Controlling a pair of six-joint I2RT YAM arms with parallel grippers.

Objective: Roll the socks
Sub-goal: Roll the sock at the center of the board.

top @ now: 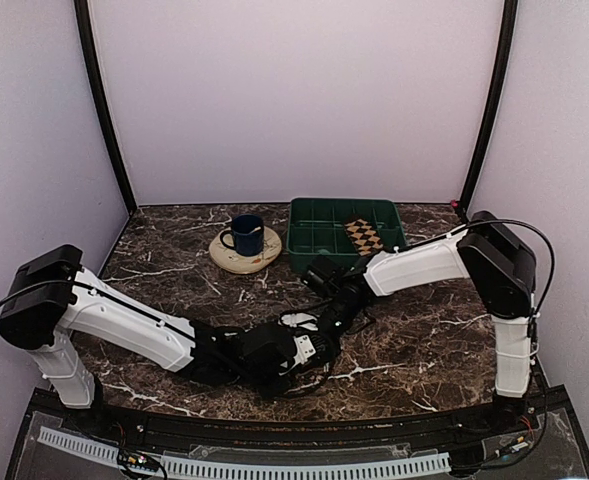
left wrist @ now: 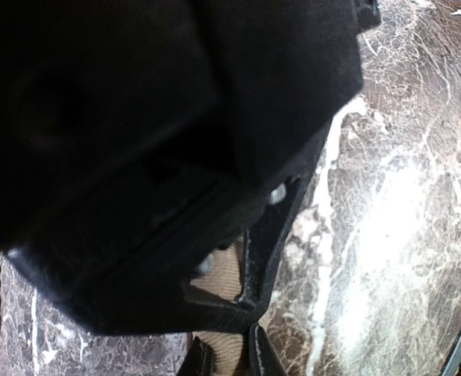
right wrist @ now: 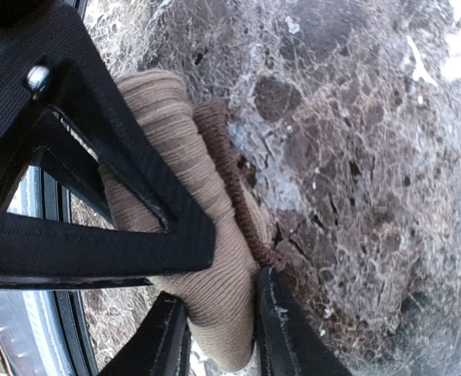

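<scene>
The tan sock (right wrist: 171, 133) is a ribbed, bunched bundle on the marble, with a dark brown ribbed edge (right wrist: 218, 157) along it. My right gripper (right wrist: 218, 333) is opening around its near end, one finger on each side. My left gripper (left wrist: 228, 356) is shut on the same tan sock (left wrist: 224, 274); the other arm's black gripper frame hides most of that view. In the top view both grippers meet at the table's front middle, left gripper (top: 309, 350) and right gripper (top: 326, 322), hiding the sock. The argyle sock (top: 364, 237) lies in the green tray (top: 314, 225).
A blue mug (top: 245, 235) stands on a round pale coaster (top: 236, 260) left of the tray. The marble table (top: 424, 340) has walls on three sides. The table's front edge rail (top: 274, 465) runs just in front of the grippers.
</scene>
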